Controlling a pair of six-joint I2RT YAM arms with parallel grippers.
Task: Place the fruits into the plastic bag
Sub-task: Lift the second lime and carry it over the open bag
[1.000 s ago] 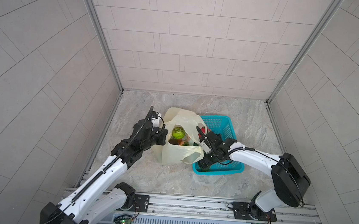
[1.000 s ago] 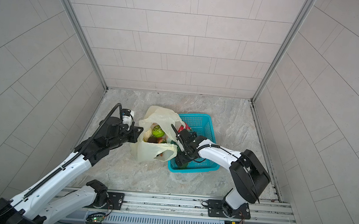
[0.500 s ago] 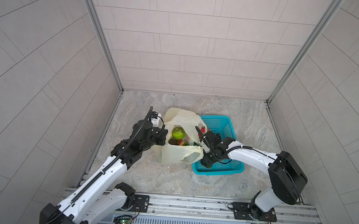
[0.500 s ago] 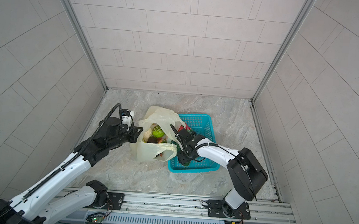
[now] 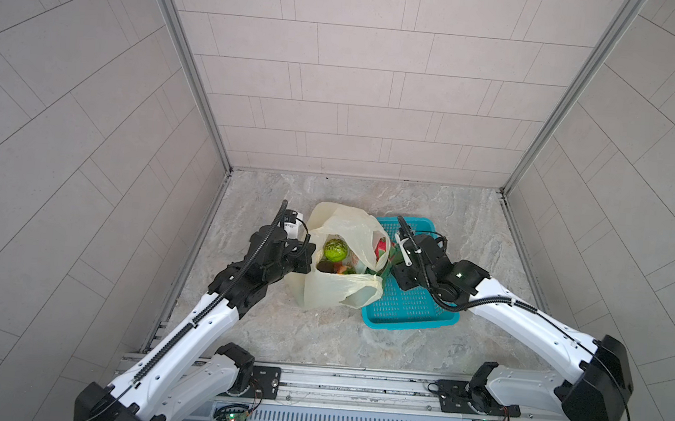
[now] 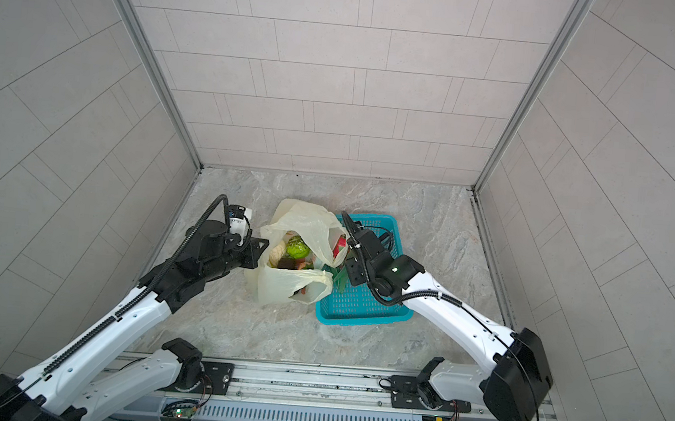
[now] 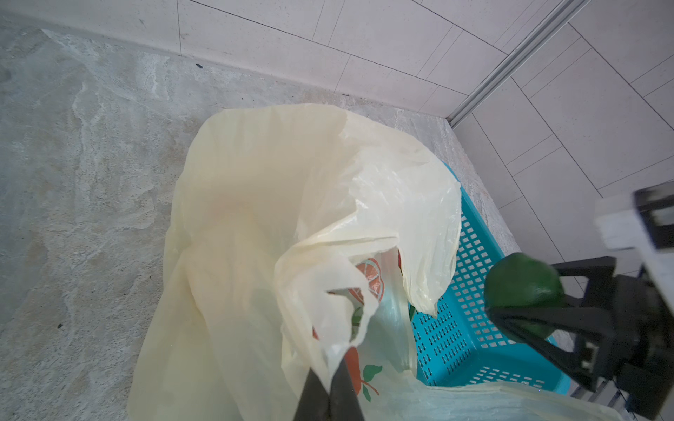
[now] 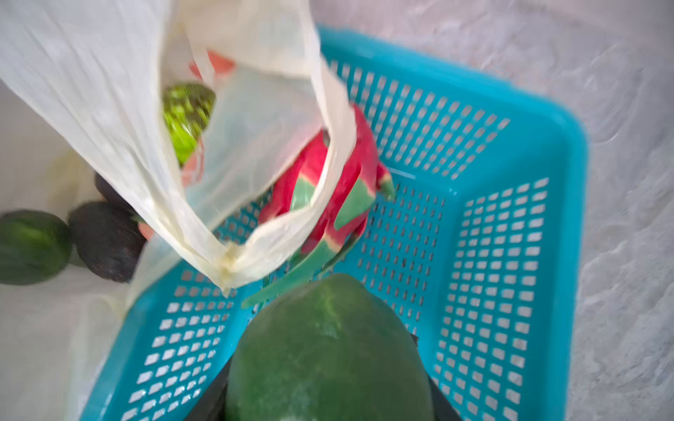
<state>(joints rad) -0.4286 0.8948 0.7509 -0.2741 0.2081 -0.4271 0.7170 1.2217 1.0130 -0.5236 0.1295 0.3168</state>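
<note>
Both top views look steeply down from high at the front onto the whole floor, the two arms, the bag (image 5: 339, 261) and the basket (image 6: 365, 301). Each wrist view sits close above the bag mouth, and both share the basket with the top views.
</note>
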